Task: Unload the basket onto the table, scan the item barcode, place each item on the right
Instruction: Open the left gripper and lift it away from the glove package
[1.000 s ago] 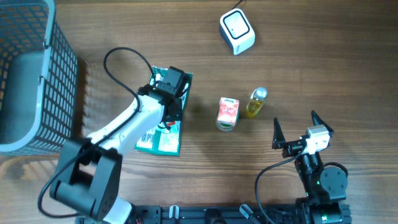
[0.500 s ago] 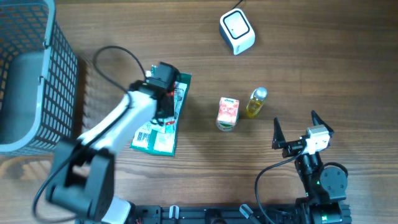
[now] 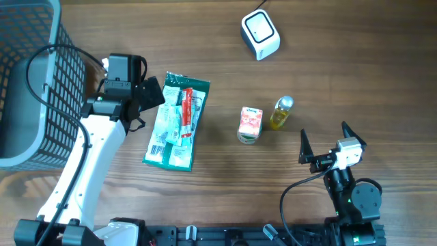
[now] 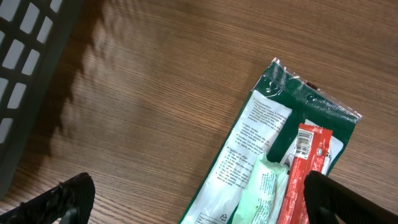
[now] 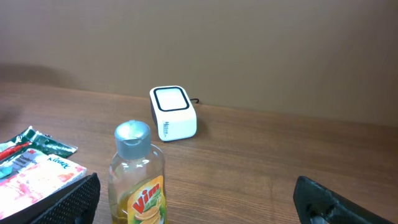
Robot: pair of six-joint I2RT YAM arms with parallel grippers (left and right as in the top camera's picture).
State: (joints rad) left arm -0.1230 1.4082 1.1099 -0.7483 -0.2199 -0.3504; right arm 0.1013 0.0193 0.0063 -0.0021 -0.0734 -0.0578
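My left end effector (image 3: pixel 126 99) hovers just left of the green packet (image 3: pixel 176 121), near its upper end, with its fingers spread wide and nothing between them. It does not touch the packet. The packet lies flat on the wooden surface (image 3: pixel 341 68), and a red stick sachet (image 3: pixel 184 115) sits on its top half. In my left wrist view, the sachet (image 4: pixel 305 174) carries a small barcode near its upper end, and the packet (image 4: pixel 261 143) shows its white printed panel. The grey mesh basket (image 3: pixel 41 82) stands farther left of the packet, beyond my left arm. Right of the packet are a small pink tissue pack (image 3: pixel 250 124) and, just past it, a yellow bottle (image 3: pixel 280 113) with a silver cap. The white scanner (image 3: pixel 260 34) sits well up and to the right of the packet. My right end effector (image 3: pixel 326 140) is far right of the packet, also wide open and empty.
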